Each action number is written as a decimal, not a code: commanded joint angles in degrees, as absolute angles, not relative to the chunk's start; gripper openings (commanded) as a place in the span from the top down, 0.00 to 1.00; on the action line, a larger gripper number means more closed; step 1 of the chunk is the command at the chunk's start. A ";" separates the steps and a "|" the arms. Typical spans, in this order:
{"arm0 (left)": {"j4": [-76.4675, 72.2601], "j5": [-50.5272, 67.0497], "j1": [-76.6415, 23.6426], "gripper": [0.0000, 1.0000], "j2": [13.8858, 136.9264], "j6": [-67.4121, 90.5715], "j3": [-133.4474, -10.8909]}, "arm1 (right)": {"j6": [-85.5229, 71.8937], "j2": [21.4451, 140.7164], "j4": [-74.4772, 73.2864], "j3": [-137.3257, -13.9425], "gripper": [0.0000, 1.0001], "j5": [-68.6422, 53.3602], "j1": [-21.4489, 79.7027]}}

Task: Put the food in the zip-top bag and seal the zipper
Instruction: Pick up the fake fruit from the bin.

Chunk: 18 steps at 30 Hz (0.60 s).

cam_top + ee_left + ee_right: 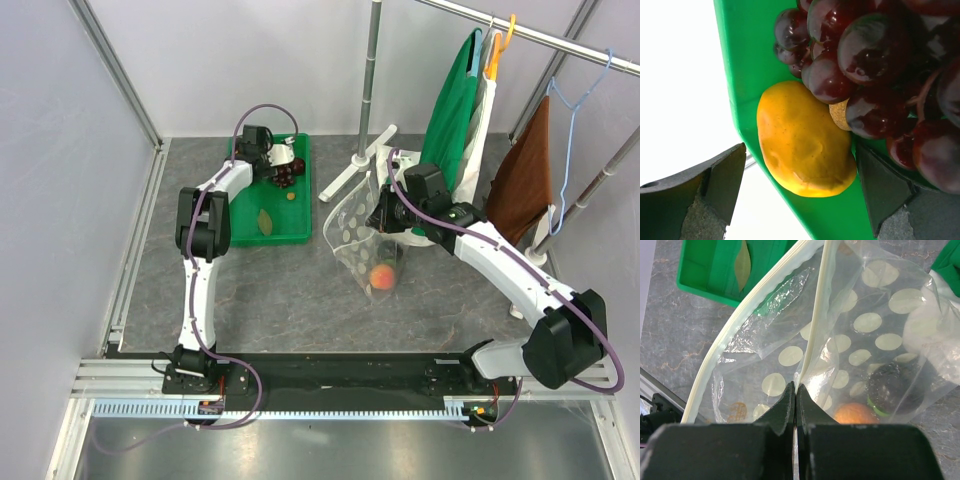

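The green tray at the back left holds the dark purple grape bunch and a small yellow fruit. My left gripper is open above them. In the left wrist view the yellow fruit lies between the fingers, with the grapes touching it. My right gripper is shut on the zipper and holds the zip-top bag up with its mouth open. Inside the bag are the peach and the dark plum.
A leaf lies on the tray, also in the right wrist view. A clothes rack stands at the back right with a green and white garment and a brown one. Its white foot lies beside the bag.
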<state>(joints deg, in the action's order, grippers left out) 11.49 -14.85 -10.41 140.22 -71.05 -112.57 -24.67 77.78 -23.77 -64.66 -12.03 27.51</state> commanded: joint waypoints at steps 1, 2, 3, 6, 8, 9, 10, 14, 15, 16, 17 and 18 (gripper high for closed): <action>10.63 -16.43 -10.37 0.06 142.73 -72.69 -115.05 | -24.35 77.87 -22.59 -67.06 1.00 -12.39 27.07; 10.72 -16.52 -10.28 0.07 142.91 -72.51 -115.14 | -24.35 77.96 -22.50 -67.06 1.00 -12.39 27.16; 10.98 -16.61 -10.28 0.08 143.00 -72.42 -115.14 | -24.35 78.05 -22.59 -67.06 1.00 -12.48 27.07; 11.95 -16.35 -10.28 0.17 142.82 -71.46 -115.40 | -24.52 77.87 -22.59 -66.97 1.00 -12.48 26.98; 12.39 -16.09 -10.37 0.23 142.21 -70.58 -115.31 | -24.52 77.70 -22.59 -66.97 1.00 -12.48 26.98; 12.74 -15.82 -10.28 0.29 141.86 -70.23 -115.31 | -24.43 77.61 -22.59 -66.97 1.00 -12.48 26.90; 13.27 -15.65 -10.37 0.31 141.51 -69.70 -115.31 | -24.52 77.52 -22.59 -66.97 1.00 -12.48 26.89; 14.06 -14.94 -10.46 0.45 139.14 -69.26 -113.65 | -24.52 77.52 -22.50 -66.80 1.00 -12.57 26.81; 14.06 -14.94 -10.55 0.51 138.00 -69.26 -112.86 | -24.61 77.43 -22.50 -66.71 1.00 -12.57 26.81; 14.06 -14.77 -10.63 0.53 137.29 -69.08 -112.33 | -24.61 77.43 -22.50 -66.71 1.00 -12.66 26.81; 14.15 -14.68 -10.81 0.56 136.68 -69.08 -111.63 | -24.61 77.43 -22.41 -66.62 1.00 -12.66 26.81; 14.06 -14.50 -10.98 0.58 135.97 -69.08 -110.40 | -24.61 77.43 -22.50 -66.62 1.00 -12.66 26.81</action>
